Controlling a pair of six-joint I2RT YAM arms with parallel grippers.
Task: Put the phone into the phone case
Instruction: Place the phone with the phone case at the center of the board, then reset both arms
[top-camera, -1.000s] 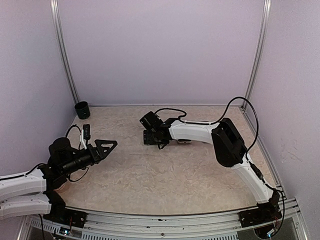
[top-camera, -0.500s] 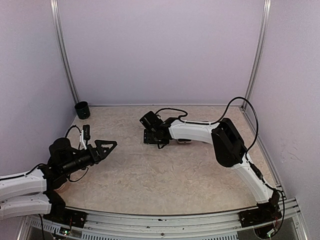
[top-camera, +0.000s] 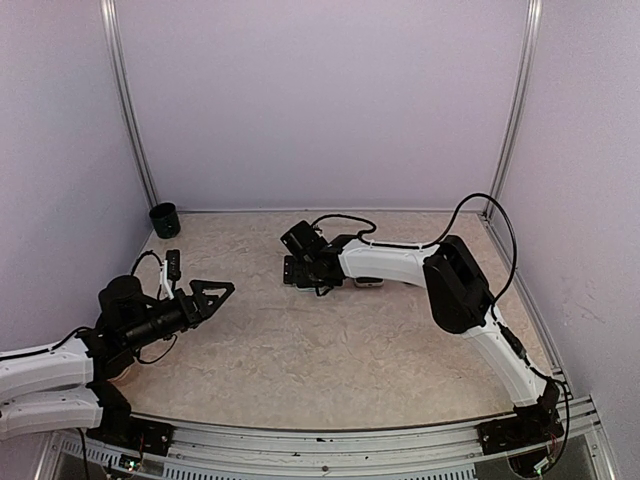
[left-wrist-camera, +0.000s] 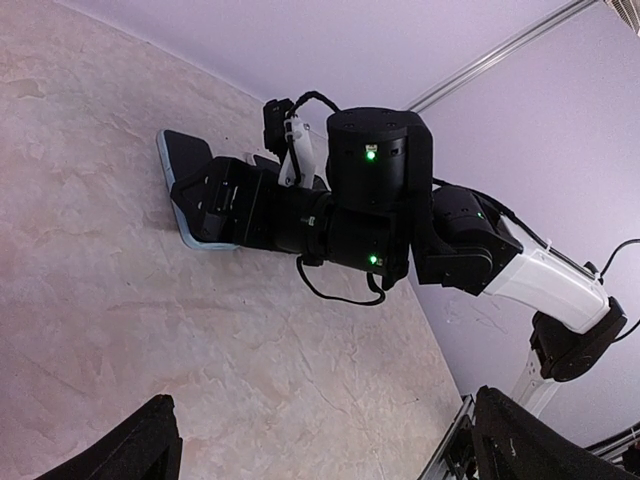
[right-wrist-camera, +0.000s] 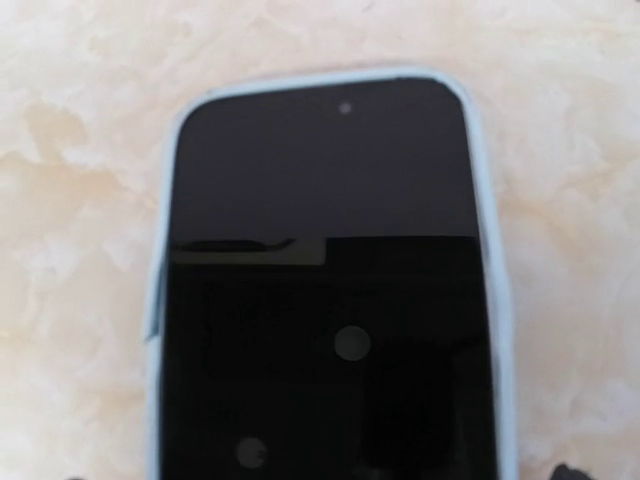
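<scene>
The phone (right-wrist-camera: 320, 300) lies face up, black screen showing, seated inside the light blue phone case (right-wrist-camera: 153, 300) on the table. In the left wrist view the phone (left-wrist-camera: 186, 152) and the case rim (left-wrist-camera: 200, 243) stick out from under my right gripper (left-wrist-camera: 215, 200). My right gripper (top-camera: 298, 270) is low over the phone with its jaws spread wide; only dark fingertip corners (right-wrist-camera: 568, 471) show at the bottom of the right wrist view. My left gripper (top-camera: 212, 291) is open and empty, well to the left of the phone, with its fingertips (left-wrist-camera: 150, 440) far apart.
A black cup (top-camera: 165, 219) stands at the back left corner. A small black camera with a cable is mounted on the left arm. A small white object (top-camera: 368, 283) lies under the right forearm. Walls and metal posts (top-camera: 130, 110) close in the table.
My right gripper has shifted very slightly over the phone. The left arm has not moved.
</scene>
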